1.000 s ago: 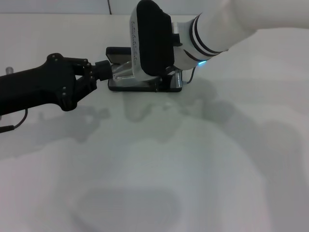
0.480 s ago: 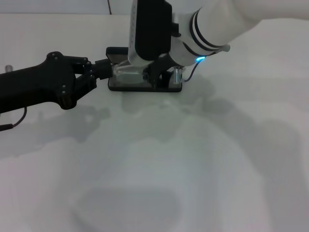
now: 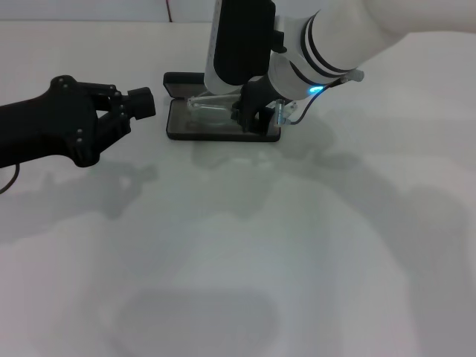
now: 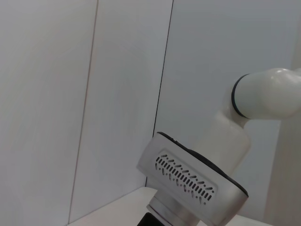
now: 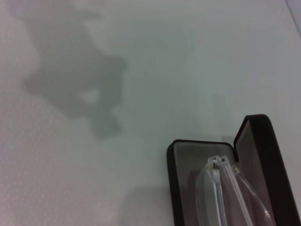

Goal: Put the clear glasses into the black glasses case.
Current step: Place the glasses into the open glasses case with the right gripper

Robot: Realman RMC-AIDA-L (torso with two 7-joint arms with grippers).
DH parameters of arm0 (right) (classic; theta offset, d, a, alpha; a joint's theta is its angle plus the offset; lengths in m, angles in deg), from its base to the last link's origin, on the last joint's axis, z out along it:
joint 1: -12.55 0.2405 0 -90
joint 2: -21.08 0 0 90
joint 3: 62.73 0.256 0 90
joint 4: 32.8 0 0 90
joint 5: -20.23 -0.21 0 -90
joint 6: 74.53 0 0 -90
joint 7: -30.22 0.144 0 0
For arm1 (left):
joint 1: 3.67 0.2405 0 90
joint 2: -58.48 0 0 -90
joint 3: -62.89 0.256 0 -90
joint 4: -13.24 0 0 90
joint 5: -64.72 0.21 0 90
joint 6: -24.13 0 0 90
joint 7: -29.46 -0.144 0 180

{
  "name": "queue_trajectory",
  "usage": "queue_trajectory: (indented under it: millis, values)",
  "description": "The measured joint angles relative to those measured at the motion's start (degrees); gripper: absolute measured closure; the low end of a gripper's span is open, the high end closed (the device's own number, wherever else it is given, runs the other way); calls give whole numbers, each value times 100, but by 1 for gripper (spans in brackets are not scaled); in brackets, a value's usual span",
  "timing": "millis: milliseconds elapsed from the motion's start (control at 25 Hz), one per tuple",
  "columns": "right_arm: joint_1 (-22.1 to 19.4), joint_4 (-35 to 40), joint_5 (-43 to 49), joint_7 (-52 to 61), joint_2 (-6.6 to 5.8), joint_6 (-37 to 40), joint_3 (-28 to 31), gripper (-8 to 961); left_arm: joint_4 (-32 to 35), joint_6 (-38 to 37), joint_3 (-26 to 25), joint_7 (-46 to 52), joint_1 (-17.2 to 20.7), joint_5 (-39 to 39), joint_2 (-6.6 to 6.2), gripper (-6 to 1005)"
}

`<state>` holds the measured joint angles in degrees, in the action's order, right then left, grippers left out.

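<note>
The black glasses case (image 3: 222,136) lies open at the far middle of the white table, its lid (image 3: 181,80) standing up behind it. The clear glasses (image 3: 209,110) rest tilted in the case's grey tray, one end raised toward my right gripper (image 3: 250,119), which hangs over the tray's right half and is shut on them. The right wrist view shows the glasses (image 5: 220,188) above the grey lining inside the case (image 5: 172,188). My left gripper (image 3: 143,103) hovers left of the case, apart from it.
The bare white table (image 3: 238,245) spreads toward me, with a wall seam behind the case. In the left wrist view only the right arm's grey wrist housing (image 4: 190,181) and white wall panels show.
My left gripper has pulled back to the left, away from the case's left end. The right gripper has shifted and turned slightly over the case, so more of the glasses shows in the tray.
</note>
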<state>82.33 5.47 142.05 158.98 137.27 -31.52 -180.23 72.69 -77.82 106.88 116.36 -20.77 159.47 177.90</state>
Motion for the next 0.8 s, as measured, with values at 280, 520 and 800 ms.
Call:
queue_trajectory:
  millis: [280, 520, 800]
  values:
    - [-6, -4, -43, 13, 0, 44, 125, 879, 21, 0, 9, 28, 5, 2, 1, 875]
    - [-29, -43, -54, 19, 0, 8, 144, 876, 23, 0, 24, 29, 5, 22, 2, 873]
    - [-68, -48, -89, 127, 0, -42, 150, 872, 24, 0, 30, 29, 6, 23, 1, 872]
